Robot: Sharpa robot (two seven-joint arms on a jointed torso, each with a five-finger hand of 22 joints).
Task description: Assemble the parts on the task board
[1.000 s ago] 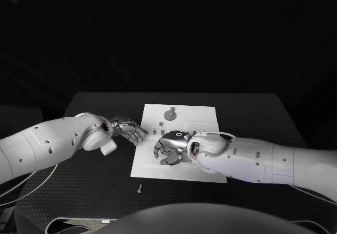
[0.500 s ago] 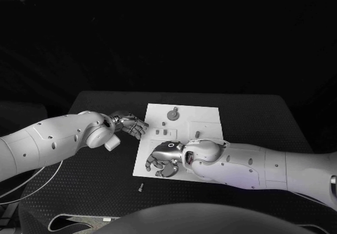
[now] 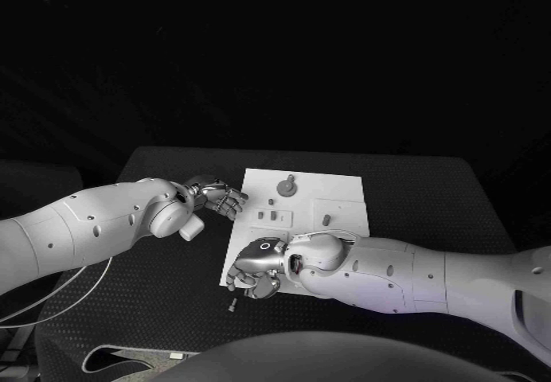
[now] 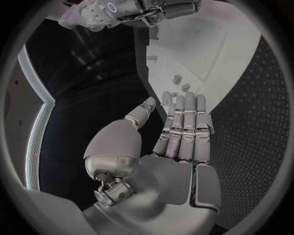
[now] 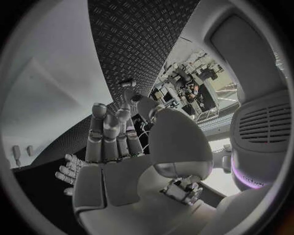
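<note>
The white task board (image 3: 333, 195) lies mid-table with a round stemmed part (image 3: 286, 187) at its far side and small pieces (image 3: 270, 215) near its middle. My right hand (image 3: 255, 274) hovers over the board's near left corner, fingers curled and holding nothing (image 5: 110, 132). Just beyond its fingertips a small bolt-like part (image 3: 231, 304) lies on the table (image 5: 127, 83). At the board's left edge, level with its far half, my left hand (image 3: 218, 199) has its fingers straight and together (image 4: 186, 127), with nothing in them.
The black ribbed table top (image 3: 150, 270) surrounds the board. In the left wrist view, small pieces (image 4: 178, 79) stand on the board (image 4: 208, 49) ahead of the left fingertips, and the right hand (image 4: 141, 10) shows beyond.
My right hand has moved from the board's middle left down to its near left corner, closer to the small part on the table. The left hand has stayed by the left edge.
</note>
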